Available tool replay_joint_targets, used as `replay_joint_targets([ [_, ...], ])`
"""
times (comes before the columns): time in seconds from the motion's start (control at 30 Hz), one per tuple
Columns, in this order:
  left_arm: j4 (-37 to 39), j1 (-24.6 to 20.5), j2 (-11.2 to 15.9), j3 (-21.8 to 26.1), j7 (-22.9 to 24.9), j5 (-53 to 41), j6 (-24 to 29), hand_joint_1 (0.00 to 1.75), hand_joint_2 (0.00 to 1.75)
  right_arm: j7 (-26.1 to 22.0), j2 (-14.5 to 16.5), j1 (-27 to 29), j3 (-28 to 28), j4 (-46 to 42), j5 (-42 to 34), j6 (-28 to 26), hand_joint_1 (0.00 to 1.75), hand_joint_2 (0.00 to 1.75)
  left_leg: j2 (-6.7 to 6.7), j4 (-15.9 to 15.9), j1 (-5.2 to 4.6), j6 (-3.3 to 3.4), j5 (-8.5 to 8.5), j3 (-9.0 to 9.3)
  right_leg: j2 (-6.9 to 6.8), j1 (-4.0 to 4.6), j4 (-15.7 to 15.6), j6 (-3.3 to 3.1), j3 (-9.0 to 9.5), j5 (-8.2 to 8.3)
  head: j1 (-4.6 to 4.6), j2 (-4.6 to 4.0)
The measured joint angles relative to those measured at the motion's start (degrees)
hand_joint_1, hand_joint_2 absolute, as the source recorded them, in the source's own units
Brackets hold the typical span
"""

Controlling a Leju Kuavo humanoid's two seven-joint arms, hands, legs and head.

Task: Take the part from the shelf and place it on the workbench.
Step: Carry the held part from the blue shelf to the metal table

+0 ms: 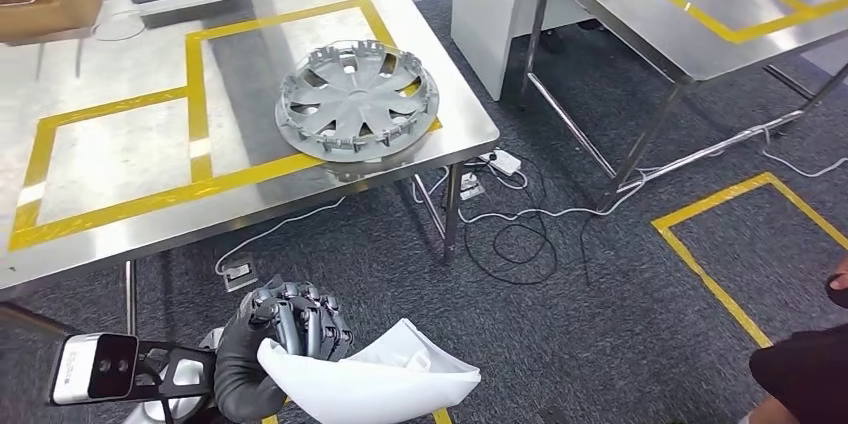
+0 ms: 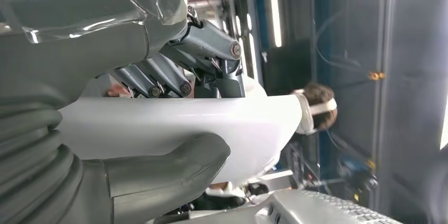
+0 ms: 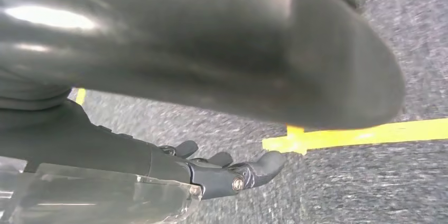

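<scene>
The left hand's dark jointed fingers [image 2: 208, 44] curl over the top of a smooth white part [image 1: 375, 379], and the thick grey thumb [image 2: 174, 168] presses from beneath, so the piece is clamped between them. The part is a glossy, curved shell tapering to a pointed corner, held low in front of the robot above the grey speckled carpet [image 1: 600, 324], well short of the worktop [image 1: 120, 144]. The left hand [image 1: 290, 329] wears a ribbed grey cover at the wrist. The right hand [image 3: 227, 174] hangs above the carpet beside a yellow tape line [image 3: 359, 134], its fingers apart and slightly bent, holding nothing. On the brushed steel worktop, outlined in yellow tape, lies a silver spoked wheel cover [image 1: 357, 99], round and ribbed at the rim.
</scene>
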Motion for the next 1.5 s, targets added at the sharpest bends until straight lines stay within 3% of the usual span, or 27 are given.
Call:
replay_joint_targets([
  [0.03, 0.05, 0.04, 0.01, -0.01, 0.0, -0.01, 0.01, 1.75, 1.75, 0.02, -0.09, 0.09, 0.03, 0.02, 0.0, 0.0, 0.0, 0.0, -0.94, 0.09, 0.1, -0.11, -0.08, 0.02, 0.06, -0.24, 0.55, 0.59, -0.7, 0.41, -0.02, 0.0],
  [0.07, 0.08, 0.06, 0.01, -0.01, 0.0, -0.01, 0.01, 1.75, 1.75, 0.02, -0.19, 0.12, 0.04, 0.03, 0.0, 0.0, 0.0, 0.0, -1.83, 0.3, 0.27, -0.34, -0.23, 0.04, 0.16, -0.53, -1.25, 1.38, -0.23, 1.75, -0.01, 0.0],
  [0.13, 0.11, 0.07, 0.02, 0.0, -0.01, -0.01, 0.02, 1.75, 1.75, 0.02, -0.29, 0.04, 0.08, 0.03, 0.0, 0.01, 0.0, 0.0, -3.4, 1.25, 0.61, -1.2, -0.87, -0.09, 1.33, -1.22, -8.95, 2.87, 2.97, 5.37, 0.02, 0.0],
  [0.17, 0.11, 0.08, 0.02, 0.01, -0.01, 0.0, 0.02, 1.75, 1.75, 0.02, -0.31, 0.0, 0.1, 0.03, 0.0, 0.01, 0.0, 0.0, -4.05, 1.87, 0.66, -1.73, -1.29, -0.3, 1.92, -1.44, -12.07, 2.92, 4.43, 6.57, 0.03, 0.0],
  [0.23, 0.1, 0.11, 0.06, 0.02, -0.04, 0.01, 0.06, 1.75, 1.75, 0.03, -0.3, -0.1, 0.14, 0.03, 0.01, 0.02, 0.0, 0.0, -4.94, 2.57, 0.7, -2.53, -1.85, -0.74, 2.4, -1.3, -14.38, 1.92, 5.65, 7.16, 0.02, 0.0],
  [0.3, 0.09, 0.25, 0.15, 0.03, -0.13, 0.01, 0.26, 1.75, 1.75, 0.02, -0.24, -0.27, 0.15, -0.01, 0.09, 0.05, 0.0, 0.0, -5.01, 2.66, 0.94, -2.89, -2.02, -0.88, 1.58, -1.13, -14.42, 0.75, 5.86, 7.2, -0.01, 0.0],
  [0.37, 0.06, 0.37, 0.25, 0.05, -0.33, -0.01, 0.63, 1.75, 1.75, 0.02, -0.2, -0.35, 0.17, -0.05, 0.26, 0.1, 0.0, 0.0, -2.49, 4.68, 0.97, -3.37, -3.23, -1.69, 0.81, -1.29, -14.54, -0.06, 6.18, 7.11, -0.19, 0.0],
  [0.43, 0.02, 0.45, 0.3, 0.06, -0.52, -0.17, 0.87, 1.75, 1.75, 0.03, -0.23, -0.18, 0.2, -0.07, 0.38, 0.14, 0.0, 0.0, 0.65, 11.17, 0.97, -3.82, -6.4, -4.88, -0.21, -1.18, -14.58, -0.69, 6.51, 6.79, -0.4, 0.0],
  [0.5, 0.02, 0.63, 0.32, 0.05, -0.61, -0.37, 0.95, 1.75, 1.75, 0.04, -0.25, 0.03, 0.23, -0.05, 0.46, 0.17, 0.0, 0.0, 1.58, 18.4, 1.08, -3.99, -8.88, -8.98, -1.53, -0.91, -14.57, -1.07, 6.72, 6.48, -0.42, 0.0],
  [0.53, 0.02, 0.76, 0.36, 0.05, -0.64, -0.42, 0.97, 1.75, 1.75, 0.04, -0.24, 0.07, 0.23, -0.05, 0.5, 0.17, 0.0, 0.0, 1.7, 19.61, 1.08, -3.94, -8.66, -9.94, -2.2, -0.8, -14.57, -1.17, 6.84, 6.31, -0.43, 0.0],
  [0.57, 0.02, 0.86, 0.39, 0.05, -0.68, -0.44, 0.98, 1.75, 1.75, 0.04, -0.21, 0.05, 0.24, -0.05, 0.51, 0.17, 0.0, 0.0, 1.84, 18.48, 1.06, -3.78, -7.37, -9.67, -2.8, -0.72, -14.57, -1.18, 7.03, 6.13, -0.43, 0.0],
  [0.6, 0.02, 0.94, 0.43, 0.06, -0.72, -0.47, 0.99, 1.75, 1.75, 0.04, -0.15, 0.03, 0.25, -0.05, 0.52, 0.17, 0.0, 0.0, 2.27, 15.17, 0.98, -3.44, -5.29, -8.18, -3.39, -0.62, -14.58, -1.13, 7.34, 5.88, -0.44, 0.0],
  [0.67, -0.03, 0.96, 0.47, 0.08, -0.79, -0.5, 0.99, 1.75, 1.75, 0.04, 0.02, 0.03, 0.26, -0.04, 0.54, 0.17, 0.0, 0.0, 4.74, 7.3, 0.42, -2.46, -1.9, -4.27, -4.48, -0.27, -14.61, -0.81, 7.98, 5.34, -0.4, 0.0],
  [0.73, -0.09, 0.97, 0.51, 0.11, -0.87, -0.51, 0.99, 1.75, 1.75, 0.04, 0.12, 0.01, 0.27, -0.03, 0.55, 0.17, 0.0, 0.0, 6.19, 3.73, -0.29, -1.76, -1.13, -2.56, -5.57, 0.07, -14.68, -0.28, 8.4, 4.87, -0.38, 0.0],
  [0.8, -0.16, 1.04, 0.6, 0.14, -0.92, -0.52, 0.99, 1.75, 1.75, 0.06, 0.17, -0.09, 0.28, -0.07, 0.55, 0.17, 0.0, 0.0, 4.91, 3.26, -0.49, -1.38, -1.16, -2.48, -6.74, 0.22, -14.99, 0.28, 8.78, 4.56, -0.4, 0.0],
  [0.87, -0.31, 1.07, 0.66, 0.15, -0.97, -0.51, 0.99, 1.75, 1.75, 0.04, 0.17, -0.23, 0.29, -0.11, 0.55, 0.17, 0.0, 0.0, 3.45, 2.13, -0.18, -0.9, -0.67, -1.76, -5.18, 0.12, -13.91, 0.58, 8.52, 3.8, -0.3, 0.0],
  [0.93, -0.38, 1.04, 0.57, 0.11, -1.0, -0.52, 0.99, 1.75, 1.75, 0.04, 0.12, -0.24, 0.3, -0.11, 0.55, 0.19, 0.0, 0.0, 1.99, 1.4, 0.17, -0.53, -0.31, -1.2, -1.67, -0.06, -8.16, 0.34, 5.64, 1.48, -0.1, 0.0],
  [0.97, -0.38, 1.03, 0.52, 0.08, -1.0, -0.54, 0.98, 1.75, 1.75, 0.07, 0.1, -0.14, 0.3, -0.09, 0.55, 0.19, 0.0, 0.0, 1.18, 1.38, 0.22, -0.42, -0.3, -1.17, -0.62, -0.1, -4.14, 0.17, 3.38, 0.1, -0.08, 0.0],
  [1.03, -0.37, 1.19, 0.48, 0.05, -0.99, -0.56, 0.95, 1.75, 1.75, 0.11, 0.02, 0.18, 0.31, -0.04, 0.49, 0.16, 0.0, 0.0, -0.43, 1.41, 0.22, -0.39, -0.41, -1.11, -0.07, -0.11, 1.02, 0.42, -0.1, -0.88, -0.04, 0.0],
  [1.07, -0.37, 1.28, 0.49, 0.06, -1.01, -0.57, 0.92, 1.75, 1.75, 0.06, -0.04, 0.29, 0.31, -0.02, 0.33, 0.11, 0.0, 0.0, -1.14, 1.44, 0.24, -0.46, -0.5, -1.01, -0.04, -0.14, 0.49, 0.86, -0.42, 0.06, -0.03, 0.0],
  [1.13, -0.38, 1.53, 0.5, 0.12, -1.06, -0.65, 0.87, 1.75, 1.75, -0.09, -0.16, 0.23, 0.28, -0.01, -0.24, 0.01, 0.0, 0.0, -2.19, 1.6, 0.3, -0.83, -0.85, -0.66, 0.11, -0.3, -6.74, 1.93, 2.02, 4.06, -0.02, 0.0],
  [1.17, -0.38, 1.67, 0.51, 0.18, -1.09, -0.68, 0.85, 1.75, 1.75, -0.17, -0.21, 0.15, 0.26, -0.01, -0.55, -0.02, 0.0, 0.0, -2.53, 1.87, 0.18, -1.16, -1.16, -0.6, 0.32, -0.33, -10.62, 2.09, 3.56, 5.89, -0.01, 0.0],
  [1.23, -0.41, 1.99, 0.56, 0.42, -1.13, -0.7, 0.82, 1.75, 1.75, -0.21, -0.26, 0.04, 0.23, -0.01, -0.83, -0.02, 0.0, 0.0, -2.87, 2.33, -0.03, -1.74, -1.7, -0.69, 0.68, -0.24, -14.74, 1.38, 5.29, 7.69, -0.07, 0.0],
  [1.3, -0.44, 2.3, 0.63, 0.8, -1.21, -0.69, 0.81, 1.75, 1.75, -0.22, -0.22, 0.04, 0.23, -0.02, -0.87, -0.02, 0.0, 0.0, -2.94, 2.49, 0.03, -2.07, -2.01, -0.77, 0.68, -0.16, -14.94, 0.26, 5.45, 7.82, -0.09, 0.0],
  [1.37, -0.5, 2.56, 0.69, 1.18, -1.27, -0.68, 0.81, 1.75, 1.75, -0.22, -0.13, 0.04, 0.22, -0.06, -0.87, -0.03, 0.0, 0.0, -1.68, 3.67, 0.22, -2.6, -2.92, -1.11, 0.59, -0.34, -15.05, -0.48, 5.7, 7.8, -0.15, 0.0],
  [1.43, -0.57, 2.68, 0.72, 1.43, -1.31, -0.67, 0.81, 1.75, 1.75, -0.22, -0.05, 0.08, 0.18, -0.1, -1.11, -0.4, 0.0, 0.0, 0.46, 8.89, 0.46, -3.32, -5.73, -3.43, 0.43, -0.36, -15.1, -1.19, 6.06, 7.52, -0.32, 0.0],
  [1.5, -0.58, 2.84, 0.73, 1.5, -1.33, -0.66, 0.78, 1.75, 1.75, -0.24, 0.05, 0.26, 0.11, -0.1, -1.51, -1.17, 0.0, 0.0, 1.5, 16.75, 0.77, -3.79, -8.81, -7.56, 0.16, -0.15, -15.1, -1.68, 6.35, 7.08, -0.39, 0.0],
])
